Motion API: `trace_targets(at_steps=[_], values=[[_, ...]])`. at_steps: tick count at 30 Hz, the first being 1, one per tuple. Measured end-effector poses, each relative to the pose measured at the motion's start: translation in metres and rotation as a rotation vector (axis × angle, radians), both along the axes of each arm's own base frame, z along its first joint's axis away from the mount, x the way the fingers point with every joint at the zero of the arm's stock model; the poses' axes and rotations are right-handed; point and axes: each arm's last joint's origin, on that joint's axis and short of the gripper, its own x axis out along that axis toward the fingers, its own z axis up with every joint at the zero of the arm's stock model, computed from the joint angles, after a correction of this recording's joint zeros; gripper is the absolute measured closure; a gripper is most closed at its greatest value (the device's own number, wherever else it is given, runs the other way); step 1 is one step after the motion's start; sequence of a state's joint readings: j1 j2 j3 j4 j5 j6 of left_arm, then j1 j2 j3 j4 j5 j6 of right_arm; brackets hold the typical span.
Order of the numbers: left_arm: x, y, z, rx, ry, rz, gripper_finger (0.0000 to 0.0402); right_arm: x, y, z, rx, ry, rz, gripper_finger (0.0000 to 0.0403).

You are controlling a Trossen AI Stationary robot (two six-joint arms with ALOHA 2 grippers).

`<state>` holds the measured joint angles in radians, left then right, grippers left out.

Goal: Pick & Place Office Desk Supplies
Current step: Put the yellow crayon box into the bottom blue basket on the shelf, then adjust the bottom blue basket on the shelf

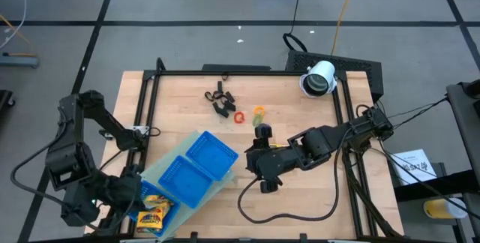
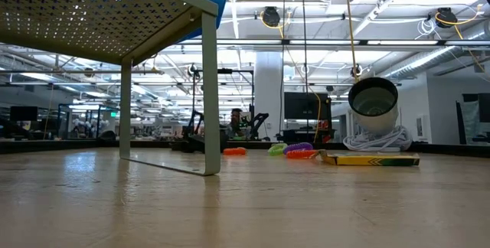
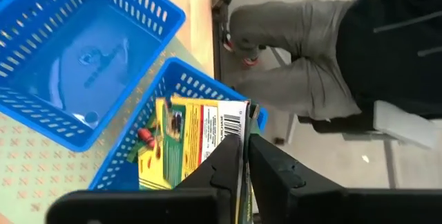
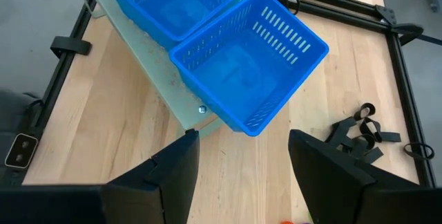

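A blue three-compartment tray (image 1: 196, 166) lies slanted on a pale perforated stand (image 1: 161, 169). My left gripper (image 3: 245, 144) hangs over the tray's nearest compartment (image 3: 181, 73), shut on a yellow printed pack (image 3: 183, 141). My right gripper (image 4: 238, 175) hovers open over bare wood beside the tray's far compartment (image 4: 248, 65). Black clips (image 1: 220, 100) and red (image 1: 239, 117) and yellow (image 1: 259, 111) rings lie on the table beyond it. Another flat yellow pack (image 2: 371, 158) rests on the wood. My left gripper pinches the yellow pack's thin edge (image 3: 243, 124) at its barcode end between the two fingers. The fingers slant down from the table's near left side. The pack stands tilted, and its other end (image 3: 148, 169) reaches down inside the nearest compartment.
A white cylindrical device (image 1: 321, 78) lies at the table's far right corner. A black frame rail (image 1: 247, 73) runs round the work area. Cables (image 1: 285, 217) trail across the near right wood. A seated person's legs (image 3: 297, 65) show beyond the table's edge.
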<state>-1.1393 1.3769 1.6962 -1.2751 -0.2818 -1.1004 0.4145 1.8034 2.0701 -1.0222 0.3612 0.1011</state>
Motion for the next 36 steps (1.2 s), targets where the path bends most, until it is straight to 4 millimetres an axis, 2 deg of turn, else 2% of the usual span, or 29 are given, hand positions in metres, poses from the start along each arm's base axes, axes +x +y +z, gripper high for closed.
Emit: trace_targets(at_steps=[10,17,20,24,26,29,32,36], values=[[-0.004,-0.001,0.000,0.027,-0.041,0.012,0.0332,0.000,0.000,0.000,-0.001,0.000,0.001,0.0190],[-0.006,-0.003,0.000,-0.002,0.001,-0.030,0.0330,0.000,0.000,0.000,-0.003,0.000,0.003,0.0190],[-0.006,-0.006,0.003,0.033,-0.103,-0.069,0.0330,0.000,0.000,0.000,0.000,0.000,0.000,0.0190],[-0.014,-0.010,0.007,0.173,-0.326,-0.124,0.0330,-0.004,0.000,0.001,-0.005,0.012,0.005,0.0190],[-0.021,-0.011,0.008,0.262,-0.464,-0.073,0.0330,-0.007,0.000,0.002,-0.002,0.018,0.001,0.0190],[-0.031,-0.013,0.007,0.324,-0.647,0.101,0.0330,-0.013,0.003,0.005,0.007,0.024,0.002,0.0190],[-0.032,-0.015,-0.002,0.281,-0.677,0.212,0.0330,-0.016,0.006,0.006,0.018,0.020,0.004,0.0190],[-0.021,-0.024,-0.021,0.231,-0.671,0.286,0.0330,-0.019,0.012,0.007,0.016,0.019,0.024,0.0190]])
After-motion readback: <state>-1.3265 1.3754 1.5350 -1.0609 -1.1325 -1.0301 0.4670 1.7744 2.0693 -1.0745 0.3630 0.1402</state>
